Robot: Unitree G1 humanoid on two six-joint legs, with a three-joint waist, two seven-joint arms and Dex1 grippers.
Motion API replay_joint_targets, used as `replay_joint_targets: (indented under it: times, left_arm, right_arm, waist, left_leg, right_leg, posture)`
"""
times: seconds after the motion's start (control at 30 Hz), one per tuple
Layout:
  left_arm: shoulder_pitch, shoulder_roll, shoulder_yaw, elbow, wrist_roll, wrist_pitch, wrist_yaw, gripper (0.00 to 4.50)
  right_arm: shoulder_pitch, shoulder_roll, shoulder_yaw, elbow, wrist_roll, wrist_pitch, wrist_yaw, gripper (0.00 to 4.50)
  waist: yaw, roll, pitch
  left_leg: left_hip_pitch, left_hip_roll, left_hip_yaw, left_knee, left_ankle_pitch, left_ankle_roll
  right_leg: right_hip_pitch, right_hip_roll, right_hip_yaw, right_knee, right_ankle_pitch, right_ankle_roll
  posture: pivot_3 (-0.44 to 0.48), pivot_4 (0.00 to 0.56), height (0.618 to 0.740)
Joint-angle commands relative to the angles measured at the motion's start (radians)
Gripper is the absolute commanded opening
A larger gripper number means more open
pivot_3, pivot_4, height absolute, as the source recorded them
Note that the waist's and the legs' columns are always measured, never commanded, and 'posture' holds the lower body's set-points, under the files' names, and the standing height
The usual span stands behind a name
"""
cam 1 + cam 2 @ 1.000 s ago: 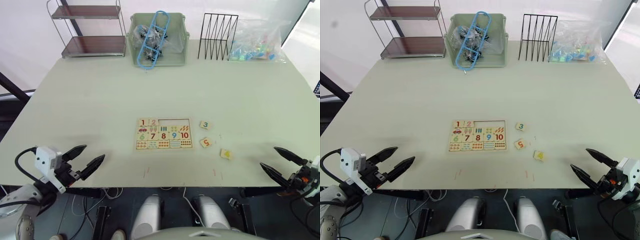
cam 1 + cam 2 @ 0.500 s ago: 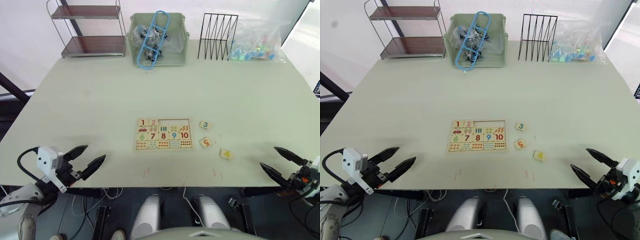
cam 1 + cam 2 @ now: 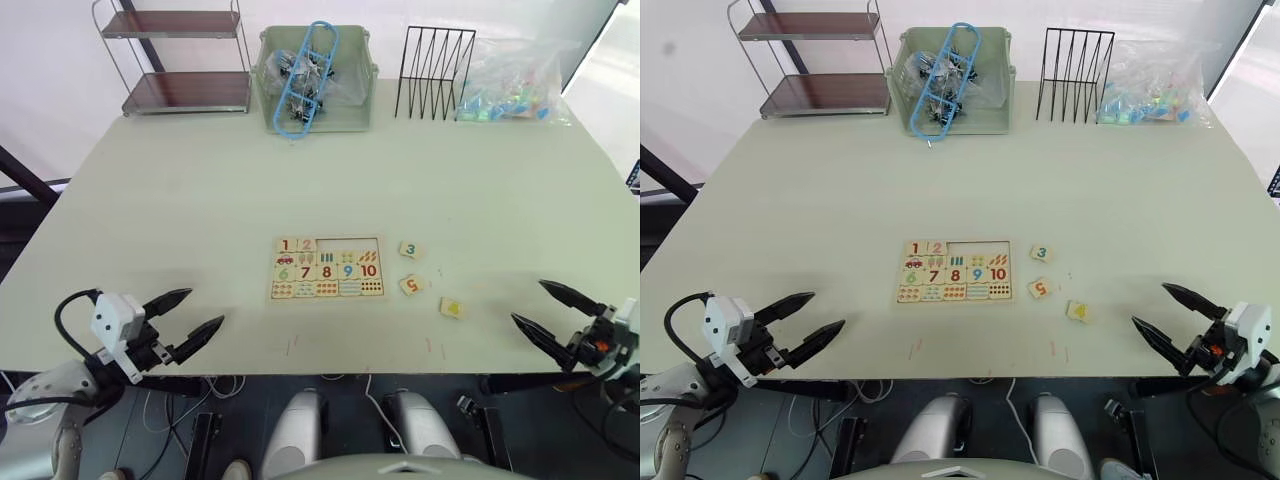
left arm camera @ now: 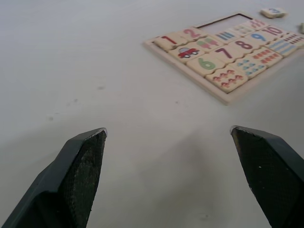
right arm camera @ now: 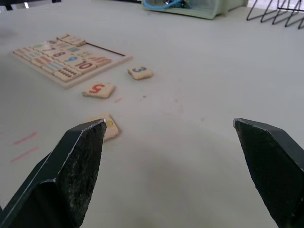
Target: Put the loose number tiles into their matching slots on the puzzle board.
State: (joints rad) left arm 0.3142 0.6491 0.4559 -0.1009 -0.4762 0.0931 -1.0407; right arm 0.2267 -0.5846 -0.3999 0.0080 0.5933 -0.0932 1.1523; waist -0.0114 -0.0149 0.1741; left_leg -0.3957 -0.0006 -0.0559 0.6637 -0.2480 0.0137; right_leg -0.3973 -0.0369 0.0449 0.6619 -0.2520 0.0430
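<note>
left gripper (image 3: 190, 315): low over the table's near left corner, fingers spread wide, nothing between them, well apart from the board.
table (image 3: 200, 190): pale green top carrying everything.
shelf rack (image 3: 180, 60): far left corner, two brown shelves on a wire frame.
green bin (image 3: 315, 85): far middle, holding bagged items and a blue looped piece.
puzzle board (image 3: 328, 268): flat at the table's middle; tiles 1 and 2 sit in the left end of its top row, the rest of that row is bare recess.
matching slots (image 3: 350, 243): the three open squares at the right of the top row.
tile 3 (image 3: 410, 249): green digit, just right of the board, level with its top row.
tile 5 (image 3: 411, 285): orange digit, nearer than tile 3, right of the board's lower edge.
tile 4 (image 3: 452, 308): yellow digit, farthest right and nearest of the three.
wire rack (image 3: 435, 75): black, far right of the bin.
plastic bag (image 3: 515, 85): clear, with coloured pieces, far right corner.
right gripper (image 3: 548, 312): low at the near right edge, fingers wide apart and empty, tile 4 nearest it.
</note>
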Motion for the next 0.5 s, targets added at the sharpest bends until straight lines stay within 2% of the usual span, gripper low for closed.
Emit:
replay_joint_targets:
  times: [0.03, 0.2, 0.5]
  left_arm:
    - [-0.038, 0.036, -0.029, 0.024, 0.006, -0.033, -0.048, 4.42]
    - [-0.112, 0.061, -0.078, 0.061, -0.014, -0.026, -0.114, 4.42]
    - [-0.191, 0.086, -0.133, 0.038, -0.057, 0.025, -0.204, 4.42]
  right_arm:
    - [-0.054, -0.037, 0.031, -0.052, -0.021, 0.049, -0.03, 4.5]
    - [-0.158, -0.068, 0.087, -0.068, -0.033, 0.12, -0.045, 4.5]
    - [-0.392, -0.091, 0.266, 0.02, -0.147, 0.178, -0.027, 4.5]
  waist:
    - [0.0, 0.0, 0.0]
    - [-0.001, 0.0, 0.0]
    - [-0.003, 0.0, 0.0]
  left_leg:
    - [0.0, 0.0, 0.0, 0.0, 0.0, 0.0]
    - [0.0, 0.0, 0.0, 0.0, 0.0, 0.0]
    - [0.0, 0.0, 0.0, 0.0, 0.0, 0.0]
  right_leg:
    - [0.0, 0.0, 0.0, 0.0, 0.0, 0.0]
    - [0.0, 0.001, 0.0, 0.0, 0.0, 0.0]
    - [0.0, 0.002, -0.001, 0.0, 0.002, 0.003]
  posture:
    - [0.0, 0.15, 0.739]
    - [0.0, 0.15, 0.739]
    - [0.0, 0.15, 0.739]
